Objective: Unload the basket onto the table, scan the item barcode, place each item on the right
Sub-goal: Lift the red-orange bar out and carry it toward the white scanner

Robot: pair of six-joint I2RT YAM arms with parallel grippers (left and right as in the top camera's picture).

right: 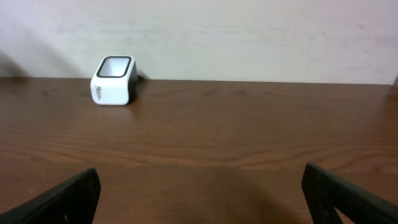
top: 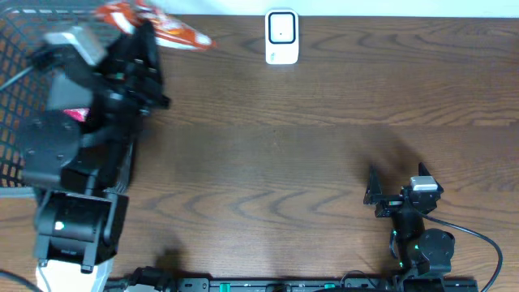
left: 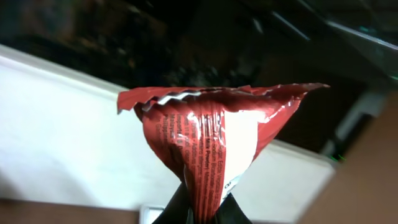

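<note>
We grip packet in left gripper, pinched tight; scanner sits to its right, packet's long axis pointing there. Right gripper wide, empty, farther.

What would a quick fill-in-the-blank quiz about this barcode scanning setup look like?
1. The left gripper is shut on a crinkled ____ snack packet.
2. The right gripper stands ____ and holds nothing.
3. The small barcode scanner is ____ with a black-rimmed window.
Missing words: red; open; white.
</note>
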